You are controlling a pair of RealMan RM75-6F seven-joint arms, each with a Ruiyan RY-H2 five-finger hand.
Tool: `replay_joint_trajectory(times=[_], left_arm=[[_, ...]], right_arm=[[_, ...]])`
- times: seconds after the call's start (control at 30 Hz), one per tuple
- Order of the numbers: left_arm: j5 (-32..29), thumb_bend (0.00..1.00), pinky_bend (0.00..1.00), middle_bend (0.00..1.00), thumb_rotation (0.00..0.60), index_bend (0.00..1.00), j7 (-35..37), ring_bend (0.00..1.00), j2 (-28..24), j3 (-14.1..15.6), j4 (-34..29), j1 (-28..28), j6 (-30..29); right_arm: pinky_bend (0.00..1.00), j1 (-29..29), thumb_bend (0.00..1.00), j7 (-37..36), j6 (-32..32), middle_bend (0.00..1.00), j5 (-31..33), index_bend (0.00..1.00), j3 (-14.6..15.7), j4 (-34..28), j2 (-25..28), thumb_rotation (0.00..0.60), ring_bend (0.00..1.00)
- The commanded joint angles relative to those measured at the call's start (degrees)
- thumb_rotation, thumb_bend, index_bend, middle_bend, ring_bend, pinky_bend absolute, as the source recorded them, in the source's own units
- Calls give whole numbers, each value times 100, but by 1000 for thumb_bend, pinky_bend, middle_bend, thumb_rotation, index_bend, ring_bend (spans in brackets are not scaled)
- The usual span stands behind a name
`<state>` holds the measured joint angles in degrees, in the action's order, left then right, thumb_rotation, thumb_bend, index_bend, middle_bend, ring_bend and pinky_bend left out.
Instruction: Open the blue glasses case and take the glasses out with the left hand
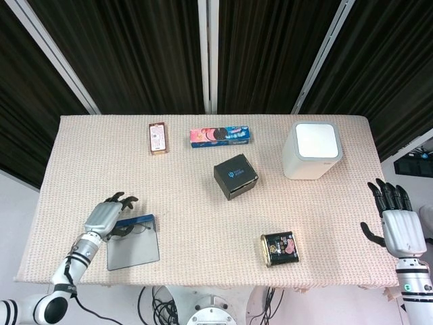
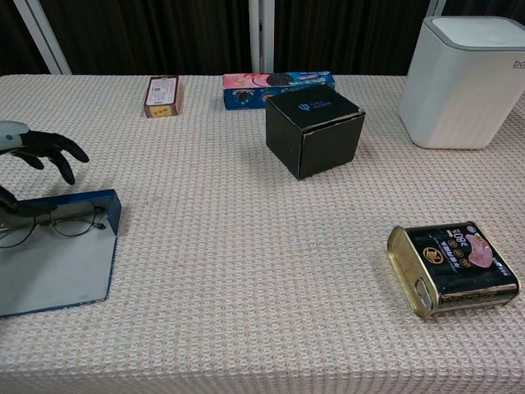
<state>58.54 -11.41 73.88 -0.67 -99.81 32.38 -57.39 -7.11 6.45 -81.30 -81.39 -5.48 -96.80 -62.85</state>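
- The left hand (image 1: 105,215) sits over the table's front-left part, at the left end of the open blue glasses case (image 1: 133,242). Its dark fingers (image 2: 51,148) are curled downward above the case's raised rim, and in the chest view the thumb reaches the frame of the glasses (image 2: 51,224). Whether it actually pinches the frame cannot be told.
- The blue glasses case lies open and flat near the table's front edge, left of centre, grey lining up. The glasses lie inside it along the far rim, lenses side by side.
- A small brown packet (image 1: 157,137) lies near the table's (image 1: 203,203) far edge, left of centre.
- Just right of it, a long blue-and-pink biscuit box (image 1: 220,136) lies along the far edge.
- A black cube-shaped box (image 1: 235,176) stands near the table's middle, in front of the biscuit box.
- A dark tin with a gold rim (image 1: 280,248) lies on its side near the front edge, right of centre.
- A white rounded container (image 1: 311,150) stands toward the far-right corner.
- The right hand (image 1: 399,227) hangs past the table's right edge, fingers spread and pointing level toward the far side, holding nothing.
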Motion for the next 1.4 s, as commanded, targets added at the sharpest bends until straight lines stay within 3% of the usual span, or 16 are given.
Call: replay_joint_trajectory(times=[0.03,0.37,1.4], left_arm=[[56,312,184,317,600,176,51,66,43,-12,64,-35,3],[313,334,184,379,600,176,195,110,121,-39,223,-161,-58],[603,344,185,439,600,185,359,155,219,-118,589,-257,150]], right_arm=[[0,-2,234,13,7,0,12,0,0,-10,9,600,0],[0,-23,235,103,71,0,38,0,28,-38,-29,600,0],[0,-73,235,216,138,0,129,0,15,-65,-58,600,0]])
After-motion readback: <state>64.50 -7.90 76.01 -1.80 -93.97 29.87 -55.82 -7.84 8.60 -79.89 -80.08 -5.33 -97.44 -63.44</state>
